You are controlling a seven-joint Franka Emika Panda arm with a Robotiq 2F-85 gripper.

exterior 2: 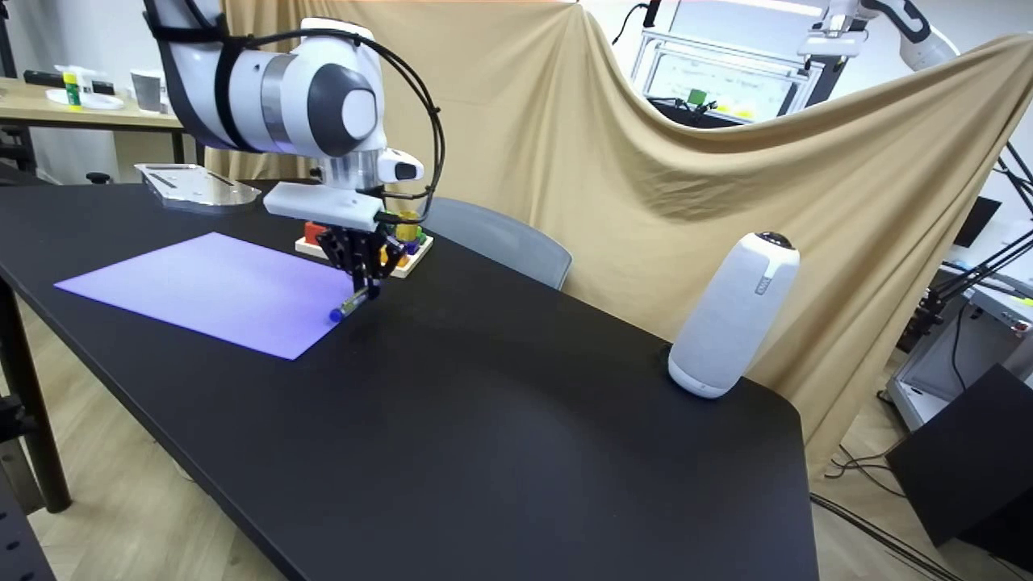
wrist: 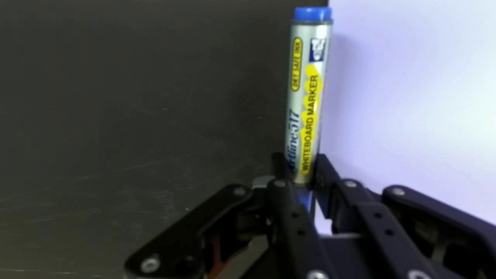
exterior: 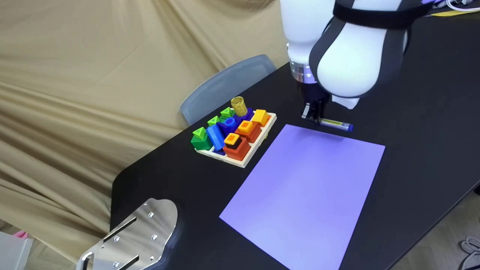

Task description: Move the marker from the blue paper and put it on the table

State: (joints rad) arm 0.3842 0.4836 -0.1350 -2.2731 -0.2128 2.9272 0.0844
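A slim silver-barrelled whiteboard marker (wrist: pixel 306 97) with blue ends and a yellow label is held by the black two-fingered tool (wrist: pixel 301 170), whose fingers are clamped on it close to one blue end. The opposite blue end projects free. In the wrist view the marker is seen against the smooth black matte surface (exterior 2: pixel 524 444), along an edge of the large rectangular sheet of pale lavender-blue paper (exterior: pixel 300 195) and roughly parallel to it; it appears to be held slightly raised. The paper is laid flat. Near it is set a cream tray (exterior: pixel 255 144) filled with colourful toy blocks (exterior: pixel 237 150). A slotted silvery metal plate (exterior: pixel 137 240) is shown in both exterior views. In an exterior view, a tall white rounded device (exterior 2: pixel 730 315) is stood near the surface's edge, before a draped beige cloth (exterior 2: pixel 484 105).
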